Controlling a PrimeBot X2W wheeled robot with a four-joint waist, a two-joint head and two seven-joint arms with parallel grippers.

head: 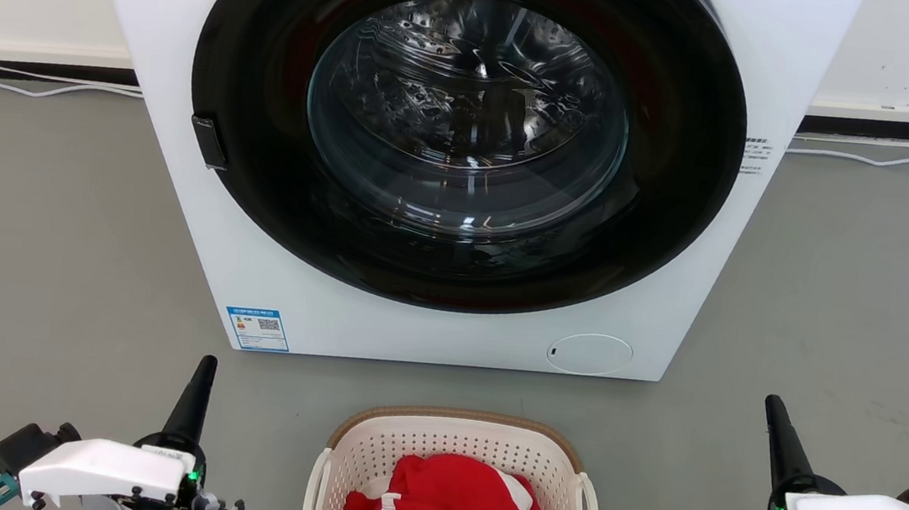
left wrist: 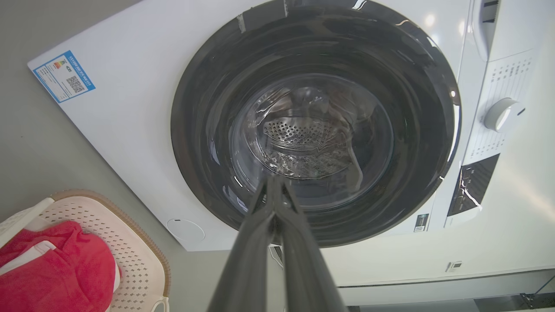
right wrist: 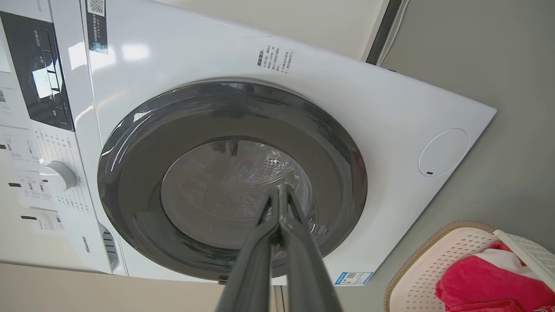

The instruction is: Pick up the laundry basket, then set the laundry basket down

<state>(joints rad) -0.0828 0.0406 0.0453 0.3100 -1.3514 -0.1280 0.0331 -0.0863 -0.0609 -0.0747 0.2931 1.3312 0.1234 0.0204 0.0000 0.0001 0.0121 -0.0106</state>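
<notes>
The cream-white laundry basket (head: 451, 445) stands on the grey floor at the bottom centre of the head view, with a tan rim, white loop handles on both sides and red-and-white clothes inside. It also appears in the left wrist view as the basket (left wrist: 130, 242) at lower left, and in the right wrist view as the basket (right wrist: 438, 264) at lower right. My left gripper (head: 205, 364) hangs well to the basket's left, fingers together and shut on nothing (left wrist: 274, 180). My right gripper (head: 773, 403) hangs well to its right, also shut and empty (right wrist: 279, 193). Both stay apart from the basket.
A white front-loading washing machine (head: 430, 328) with a round dark door stands just behind the basket. White cables (head: 33, 88) run along the wall base on both sides. Bare grey floor (head: 41, 245) lies left and right of the machine.
</notes>
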